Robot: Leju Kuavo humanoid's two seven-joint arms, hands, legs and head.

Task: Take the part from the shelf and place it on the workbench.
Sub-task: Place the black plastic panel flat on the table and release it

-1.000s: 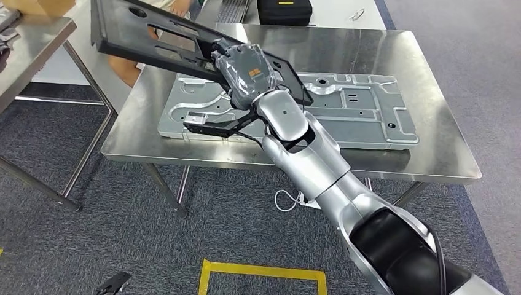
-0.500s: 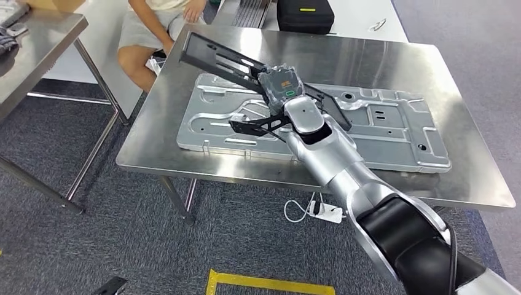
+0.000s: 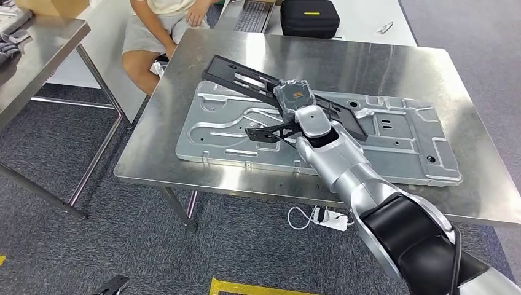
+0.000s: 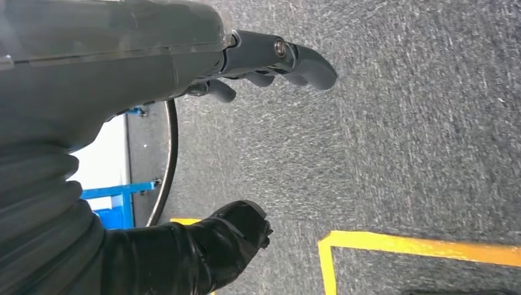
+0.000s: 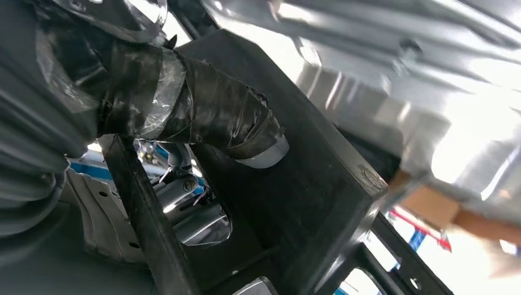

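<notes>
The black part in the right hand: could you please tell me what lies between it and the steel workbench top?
In the head view, the large silver stamped panel lies flat on the workbench, directly under the black part that the right hand holds.

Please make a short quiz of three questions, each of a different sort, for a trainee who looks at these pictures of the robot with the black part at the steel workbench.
1. True or false: the right hand holds the black part.
2. Multiple choice: what lies on the workbench under the black part? A) a silver stamped panel B) a cardboard box C) a keyboard
3. Fill in: the left hand hangs over the grey ____ with its fingers holding nothing.

Key: 1 true; 2 A; 3 floor.
</notes>
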